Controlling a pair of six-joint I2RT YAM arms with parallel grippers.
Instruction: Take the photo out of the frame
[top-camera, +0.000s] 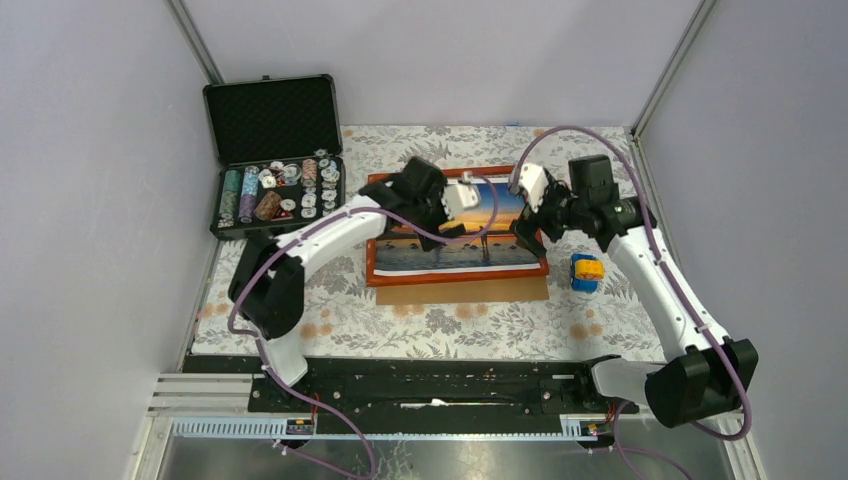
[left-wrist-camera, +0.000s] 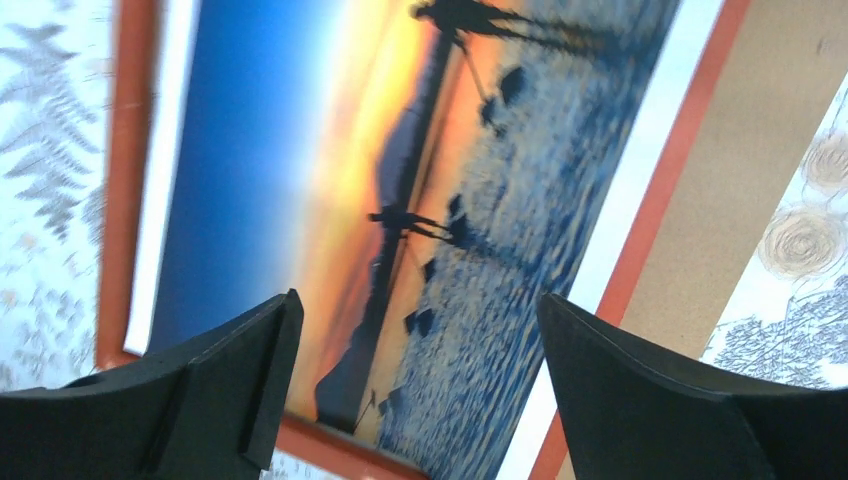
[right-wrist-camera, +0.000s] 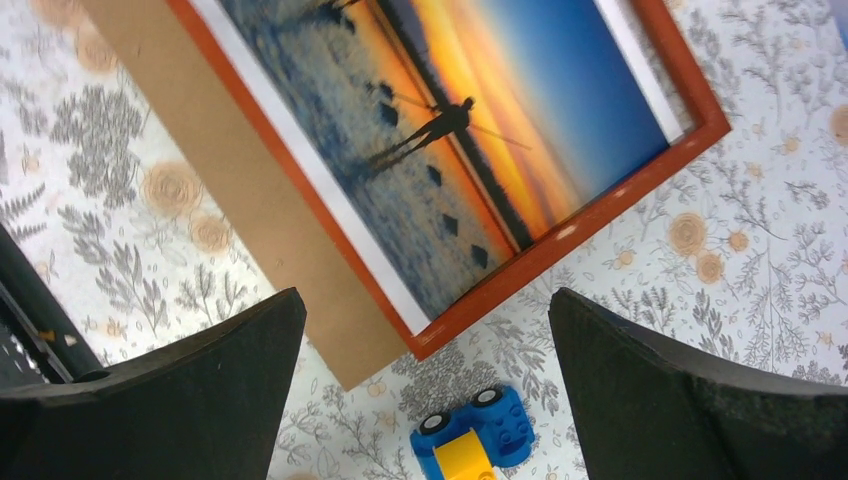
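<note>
The photo (top-camera: 490, 252), an orange sunset over blue water with dark figures, lies face up inside the orange-red frame (top-camera: 460, 277) at the middle of the table. My left gripper (top-camera: 452, 228) hovers over the photo's upper middle, open, with nothing between its fingers. In the left wrist view the photo (left-wrist-camera: 450, 150) fills the space beyond the open left gripper (left-wrist-camera: 418, 305), with the frame (left-wrist-camera: 125, 200) along its side. My right gripper (top-camera: 525, 235) hangs open above the frame's right end. Its wrist view shows the photo (right-wrist-camera: 470, 130) and the frame (right-wrist-camera: 600, 195) corner beyond the open right gripper (right-wrist-camera: 425, 300).
A brown backing board (top-camera: 460, 291) sticks out from under the frame's near edge. A blue and yellow toy car (top-camera: 586, 271) sits just right of the frame. An open black case (top-camera: 275, 150) with poker chips stands at the back left. A floral cloth covers the table.
</note>
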